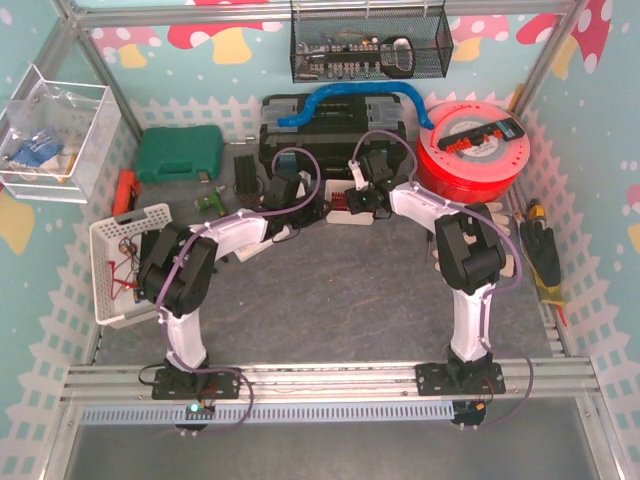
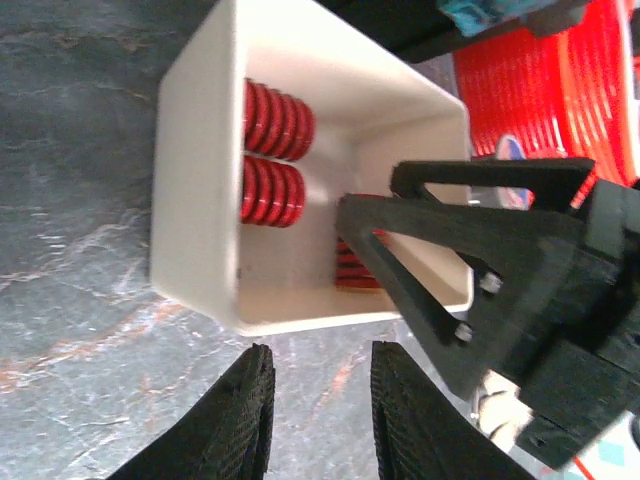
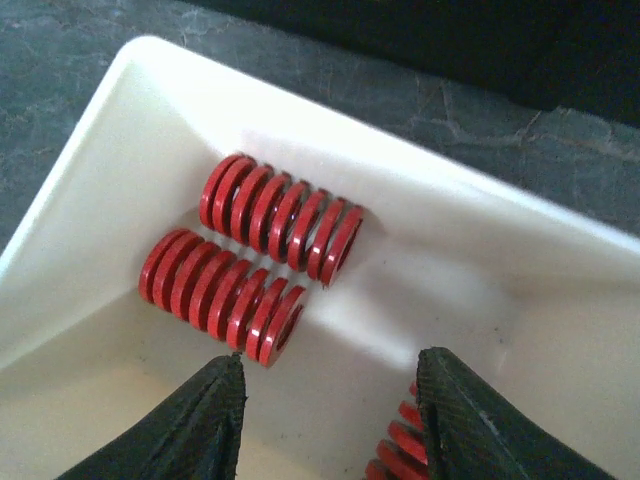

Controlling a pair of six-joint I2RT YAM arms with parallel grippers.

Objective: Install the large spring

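The right gripper (image 3: 330, 400) pointed steeply down into the white tray (image 3: 100, 150), jaws parted beside a large spring (image 3: 392, 445) (two more springs (image 3: 250, 270) lay side by side). The left gripper (image 2: 320, 400) hovered outside the tray wall, parted and empty.

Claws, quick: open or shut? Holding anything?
Left claw: open, empty, beside the white tray.
Right claw: open over the tray, gripping nothing.
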